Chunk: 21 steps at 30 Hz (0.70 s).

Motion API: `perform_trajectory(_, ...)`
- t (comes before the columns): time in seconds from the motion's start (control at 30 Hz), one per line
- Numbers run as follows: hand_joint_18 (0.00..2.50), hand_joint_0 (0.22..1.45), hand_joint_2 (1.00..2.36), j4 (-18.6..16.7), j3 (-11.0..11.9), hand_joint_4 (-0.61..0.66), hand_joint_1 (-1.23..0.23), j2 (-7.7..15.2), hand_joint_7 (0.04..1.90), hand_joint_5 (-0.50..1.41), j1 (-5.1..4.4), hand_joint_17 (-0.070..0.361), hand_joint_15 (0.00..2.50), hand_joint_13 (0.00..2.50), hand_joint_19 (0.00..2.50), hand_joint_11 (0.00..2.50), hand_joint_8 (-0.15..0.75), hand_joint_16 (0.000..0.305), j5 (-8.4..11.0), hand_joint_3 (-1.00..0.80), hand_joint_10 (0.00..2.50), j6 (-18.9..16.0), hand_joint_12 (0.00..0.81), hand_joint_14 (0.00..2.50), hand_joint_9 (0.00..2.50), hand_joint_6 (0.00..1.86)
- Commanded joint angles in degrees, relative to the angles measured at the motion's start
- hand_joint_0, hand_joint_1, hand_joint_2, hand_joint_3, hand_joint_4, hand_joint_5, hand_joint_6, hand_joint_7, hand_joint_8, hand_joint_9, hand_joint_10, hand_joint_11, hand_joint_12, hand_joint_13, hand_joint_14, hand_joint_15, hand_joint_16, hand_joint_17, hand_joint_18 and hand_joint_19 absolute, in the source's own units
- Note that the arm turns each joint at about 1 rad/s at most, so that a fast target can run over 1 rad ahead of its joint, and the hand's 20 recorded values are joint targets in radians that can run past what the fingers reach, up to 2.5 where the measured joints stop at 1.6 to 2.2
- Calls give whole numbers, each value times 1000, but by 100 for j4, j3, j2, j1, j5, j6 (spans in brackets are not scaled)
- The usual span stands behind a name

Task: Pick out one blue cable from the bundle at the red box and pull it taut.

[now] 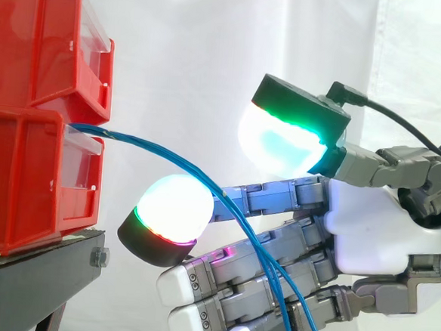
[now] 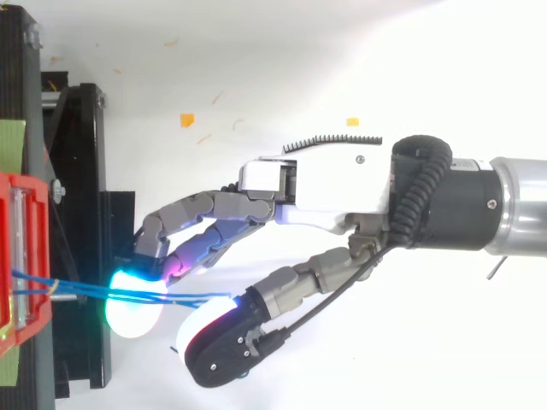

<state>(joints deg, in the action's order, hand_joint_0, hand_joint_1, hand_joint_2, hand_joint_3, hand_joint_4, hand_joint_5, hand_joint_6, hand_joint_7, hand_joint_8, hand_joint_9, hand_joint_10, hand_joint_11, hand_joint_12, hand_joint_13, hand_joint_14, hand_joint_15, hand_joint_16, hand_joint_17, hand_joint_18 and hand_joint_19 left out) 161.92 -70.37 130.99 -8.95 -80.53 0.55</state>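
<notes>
Several thin blue cables (image 1: 168,156) leave the lower red bin (image 1: 30,182) at the left and arc down to the right. They cross over one outstretched finger and droop in front of the others. My hand (image 1: 375,222) reaches in from the right, open, its fingers nearly straight toward the bin. One white-glowing fingertip (image 1: 168,207) hovers just short of the bin's front. The thumb's green-white pad (image 1: 282,143) stands well above the cables, not touching them. From above, the cables (image 2: 77,290) run from the bin (image 2: 26,248) across the glowing fingertip, between the fingers and thumb of my hand (image 2: 325,184).
A second red bin (image 1: 40,39) sits stacked on the lower one. Both rest on a black stand (image 1: 31,273) whose edge lies to the left of my fingertips. A white curtain hangs behind. Small orange scraps (image 2: 186,120) lie on the white floor.
</notes>
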Motion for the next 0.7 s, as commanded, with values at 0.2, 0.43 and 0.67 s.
perform_trajectory(0.2, 535, 561, 1009, 103, 102, 139, -565, -4, 1063, -143, 16, 94, 204, 638, 507, 149, 241, 42, -6, -398, 6, 7, 339, 8, 676, 503)
perform_trajectory(0.43, 542, 580, 1014, 182, 137, 78, -567, -4, 1171, -129, 24, 93, 220, 653, 518, 175, 241, 41, -6, -336, 7, 7, 337, 9, 695, 502)
perform_trajectory(0.67, 568, 511, 1002, 156, 155, 124, -568, 163, 1122, -136, 33, 102, 227, 667, 511, 182, 259, 45, -15, -476, 7, 86, 356, 9, 704, 502)
